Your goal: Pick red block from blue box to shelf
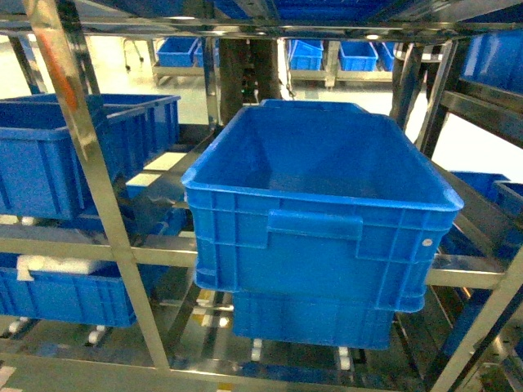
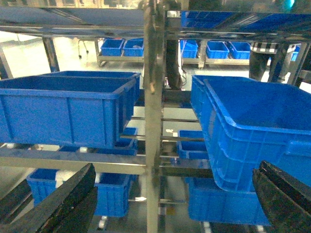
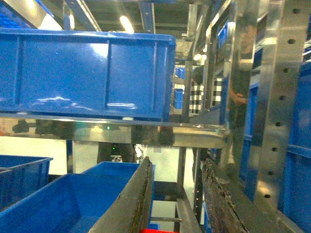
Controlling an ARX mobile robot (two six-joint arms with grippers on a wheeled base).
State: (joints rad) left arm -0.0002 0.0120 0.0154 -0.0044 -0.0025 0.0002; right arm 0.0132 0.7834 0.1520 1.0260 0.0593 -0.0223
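Observation:
The steel shelf (image 1: 82,147) fills the head view, and neither gripper shows there. In the left wrist view my left gripper (image 2: 176,170) is open, its dark fingers wide apart with nothing between them, facing a shelf upright (image 2: 154,121). The right wrist view has my right gripper (image 3: 177,162) raised beside a slotted shelf upright (image 3: 279,97). Its fingers stand close together. A sliver of the red block (image 3: 158,231) shows between them at the bottom edge, so the gripper looks shut on it. The blue box is out of view.
A large dark blue ribbed crate (image 1: 319,204) sits on the middle tier straight ahead, stacked on another. More dark blue crates (image 1: 49,155) stand on the left. In the right wrist view a crate (image 3: 87,73) rests on the tier above and one (image 3: 48,204) lies below.

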